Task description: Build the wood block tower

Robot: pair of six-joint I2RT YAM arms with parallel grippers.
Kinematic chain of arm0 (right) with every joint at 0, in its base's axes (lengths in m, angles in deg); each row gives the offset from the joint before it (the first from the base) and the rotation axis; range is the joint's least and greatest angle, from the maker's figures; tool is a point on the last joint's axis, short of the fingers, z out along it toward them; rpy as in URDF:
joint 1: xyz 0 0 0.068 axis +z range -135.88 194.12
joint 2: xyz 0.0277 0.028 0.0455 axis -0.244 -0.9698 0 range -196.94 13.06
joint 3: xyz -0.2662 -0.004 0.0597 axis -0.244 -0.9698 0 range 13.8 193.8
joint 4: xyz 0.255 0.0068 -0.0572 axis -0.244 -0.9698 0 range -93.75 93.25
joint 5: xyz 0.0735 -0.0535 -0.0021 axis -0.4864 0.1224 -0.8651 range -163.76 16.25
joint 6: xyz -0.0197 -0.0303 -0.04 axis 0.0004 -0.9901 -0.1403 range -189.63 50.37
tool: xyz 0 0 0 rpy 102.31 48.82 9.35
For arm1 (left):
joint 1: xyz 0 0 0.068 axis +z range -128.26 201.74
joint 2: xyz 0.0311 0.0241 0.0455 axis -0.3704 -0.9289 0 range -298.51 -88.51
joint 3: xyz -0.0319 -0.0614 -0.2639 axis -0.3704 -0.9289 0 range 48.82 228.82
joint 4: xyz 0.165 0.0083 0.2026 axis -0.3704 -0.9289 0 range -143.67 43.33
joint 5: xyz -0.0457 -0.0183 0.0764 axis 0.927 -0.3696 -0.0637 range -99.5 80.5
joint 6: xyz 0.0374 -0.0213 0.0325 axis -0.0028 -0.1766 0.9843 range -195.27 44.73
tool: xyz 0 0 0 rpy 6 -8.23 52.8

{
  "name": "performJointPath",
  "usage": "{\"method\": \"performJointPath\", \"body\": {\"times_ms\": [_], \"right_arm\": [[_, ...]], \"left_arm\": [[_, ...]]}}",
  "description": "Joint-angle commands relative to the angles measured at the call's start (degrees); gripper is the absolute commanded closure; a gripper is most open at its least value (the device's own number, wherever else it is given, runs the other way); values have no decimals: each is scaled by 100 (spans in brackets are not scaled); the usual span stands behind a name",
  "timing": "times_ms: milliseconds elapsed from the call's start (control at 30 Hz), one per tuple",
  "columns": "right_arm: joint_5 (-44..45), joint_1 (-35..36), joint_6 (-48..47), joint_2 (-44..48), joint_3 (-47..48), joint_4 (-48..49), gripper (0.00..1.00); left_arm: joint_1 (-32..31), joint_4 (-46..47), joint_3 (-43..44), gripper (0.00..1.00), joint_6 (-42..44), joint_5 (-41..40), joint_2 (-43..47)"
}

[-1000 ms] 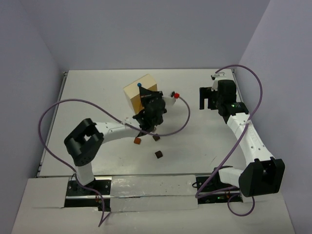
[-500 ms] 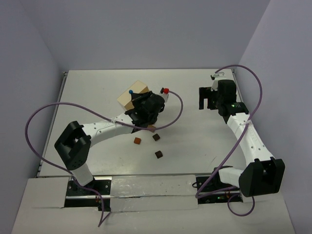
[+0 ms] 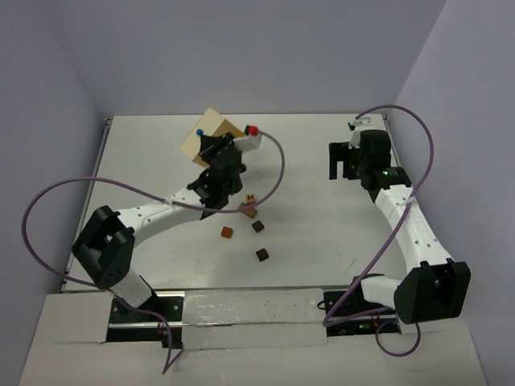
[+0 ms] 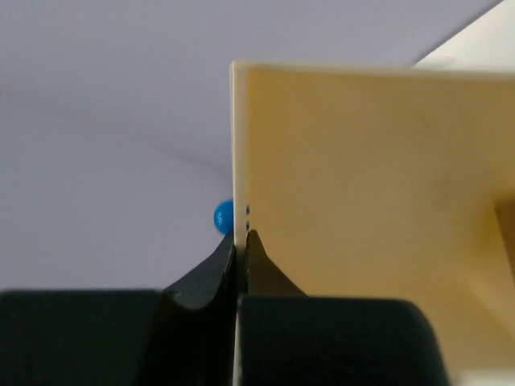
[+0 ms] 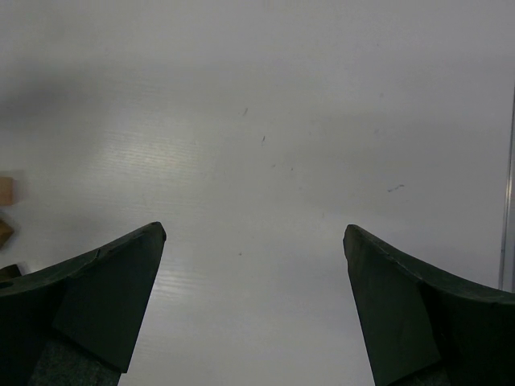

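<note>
Wood blocks (image 3: 257,226) lie loose on the white bench (image 3: 153,161), a little nearer its near edge than its far one and about midway between its left and right edges. None is clearly stacked on another. All are small cubes. A light tan cube (image 3: 250,198) with a dark mark on its upper face sits farthest back. A mid-brown cube (image 3: 251,212) lies just beside it on the near side; whether they touch cannot be told. A reddish cube (image 3: 228,232) lies to the left, a dark brown cube (image 3: 257,226) to the right of that, and another dark cube (image 3: 262,255) lies nearest the near edge.

The left hand (image 4: 240,241) is pinched tight on the thin wall of a pale yellow-tan open box, one fingertip on each face. It holds the box tilted, toward the far edge and left of the middle. A blue bead (image 4: 223,217) shows beside the box's edge.

The right hand (image 5: 253,233) is toward the far right corner with its fingers (image 5: 105,281) spread wide, holding nothing, bare bench between them.
</note>
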Motion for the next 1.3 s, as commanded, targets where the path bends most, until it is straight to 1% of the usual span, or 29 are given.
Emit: {"method": "performJointPath", "body": {"times_ms": [0, 33, 67, 100, 167, 267, 367, 533, 667, 700, 767, 800, 833, 867, 900, 933, 967, 1033, 1133, 1167, 1267], "right_arm": [[145, -29, -8, -81, 291, 56, 0], [119, -27, 11, -96, 272, 72, 0], [94, -22, 27, -117, 256, 88, 0], [87, -27, 50, -142, 252, 92, 0], [82, -26, 97, -195, 306, 73, 0], [5, -29, 78, -175, 311, 57, 0], [43, -29, 30, -94, 242, 67, 0], [34, -29, 39, -69, 191, 83, 0], [-9, -22, 63, -84, 222, 84, 0], [-16, -27, 66, -106, 239, 90, 0], [-33, -24, 69, -169, 274, 56, 0], [-31, -29, 65, -175, 286, 52, 0], [-43, -28, 48, -191, 279, 69, 0], [-62, -23, 48, -232, 302, 55, 0], [-71, -21, 57, -271, 344, 9, 0], [-61, -23, 63, -283, 356, -17, 0], [-39, -29, 58, -273, 319, 9, 0], [-44, -22, 27, -226, 254, 65, 0], [-40, -21, 25, -221, 211, 93, 0], [-67, -21, 45, -234, 224, 107, 0], [-178, -21, 145, -377, 366, 58, 0]], "left_arm": [[22, 5808, -2513, 100, 3739, -116, -520], [-25, 7424, -2728, 100, 4969, 94, -826], [-46, 8790, -2731, 100, 6195, 322, -1179], [-58, 9277, -2726, 100, 6529, 354, -1341], [-165, 9166, -2794, 100, 6305, 338, -1299], [-125, 9317, -2802, 100, 6522, 524, -1381], [-150, 9312, -2547, 100, 6613, 486, -1324], [-219, 9312, -2416, 100, 6724, 478, -1357], [-600, 9321, -2748, 100, 6891, 773, -1370], [-788, 9328, -2867, 100, 6953, 838, -1428], [-793, 9320, -2865, 100, 7080, 995, -1539], [-758, 9310, -2632, 100, 7122, 717, -1739], [-821, 9323, -2618, 100, 7210, 614, -2005], [-905, 9328, -2914, 100, 7285, 919, -2008], [-918, 9321, -2840, 100, 7280, 1000, -2017], [-853, 9318, -2570, 100, 7273, 811, -2071], [-782, 9329, -2480, 100, 7349, 570, -2164], [-675, 9330, -2746, 100, 7426, 997, -2011], [-336, 9322, -2583, 100, 7745, 1161, -1943], [-341, 9329, -2882, 100, 7880, 1447, -1917], [-360, 9322, -2954, 100, 8076, 1740, -1802]]}}
